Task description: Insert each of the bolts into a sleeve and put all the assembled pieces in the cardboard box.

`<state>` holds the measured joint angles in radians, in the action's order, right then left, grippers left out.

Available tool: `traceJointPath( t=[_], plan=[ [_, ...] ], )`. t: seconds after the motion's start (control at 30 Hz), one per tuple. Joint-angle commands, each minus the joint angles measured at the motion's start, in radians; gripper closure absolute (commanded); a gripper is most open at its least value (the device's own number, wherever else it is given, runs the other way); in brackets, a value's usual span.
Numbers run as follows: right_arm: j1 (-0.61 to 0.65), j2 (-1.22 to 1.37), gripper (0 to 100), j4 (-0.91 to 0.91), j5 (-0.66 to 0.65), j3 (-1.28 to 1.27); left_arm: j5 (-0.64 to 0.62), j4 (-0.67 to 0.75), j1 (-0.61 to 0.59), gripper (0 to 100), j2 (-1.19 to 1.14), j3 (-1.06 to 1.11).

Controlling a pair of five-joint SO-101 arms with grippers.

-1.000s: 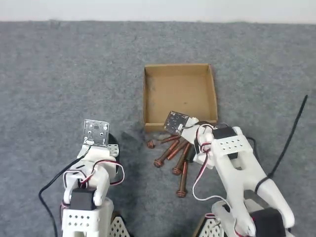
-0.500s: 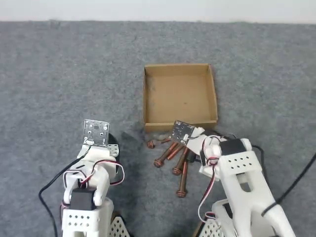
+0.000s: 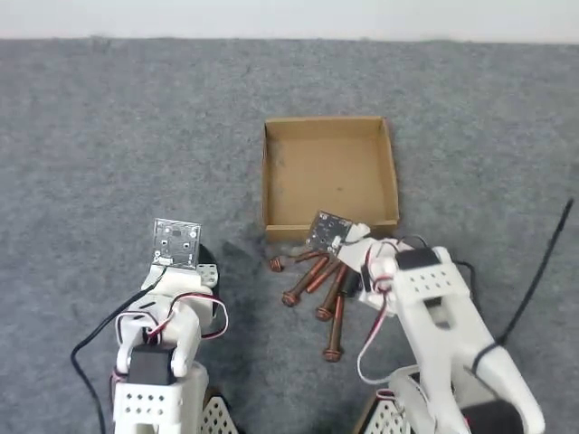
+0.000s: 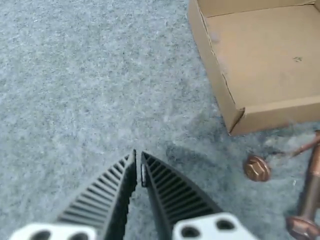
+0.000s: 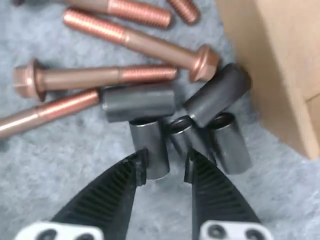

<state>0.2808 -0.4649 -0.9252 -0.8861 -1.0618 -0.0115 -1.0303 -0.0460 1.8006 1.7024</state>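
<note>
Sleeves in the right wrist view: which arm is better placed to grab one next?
Right. The right claw is open at the sleeves, beside the bolts; the left claw is shut over carpet, away from them.

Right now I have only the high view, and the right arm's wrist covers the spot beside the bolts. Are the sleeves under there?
Observer: Yes. The right wrist view shows a cluster of dark sleeves lying on the carpet, close to the box wall.
Operator: Is that arm holding one?
Observer: No. The right gripper is open, with its tips at the end of the nearest sleeve.
Operator: And the other arm?
Observer: The left gripper is shut with nothing in it, over bare carpet, off a corner of the box.
</note>
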Motion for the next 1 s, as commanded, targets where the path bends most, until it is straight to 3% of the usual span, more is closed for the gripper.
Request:
traceJointPath(
  t=[0.0,0.3,0.7,0.97],
  plan=[
    [-0.005,0.12,86.5,0.007,-0.032,0.037,0.008,0.018,0.002,99,0.02,-0.018],
    [0.002,0.14,86.5,-0.065,-0.078,0.089,0.008,0.023,0.002,99,0.02,-0.018],
    [0.004,-0.107,86.5,-0.246,0.031,0.08,0.008,0.023,0.002,99,0.02,-0.018],
    [0.012,-0.031,86.5,-0.124,0.029,0.032,0.008,0.023,0.002,99,0.02,-0.018]
  ],
)
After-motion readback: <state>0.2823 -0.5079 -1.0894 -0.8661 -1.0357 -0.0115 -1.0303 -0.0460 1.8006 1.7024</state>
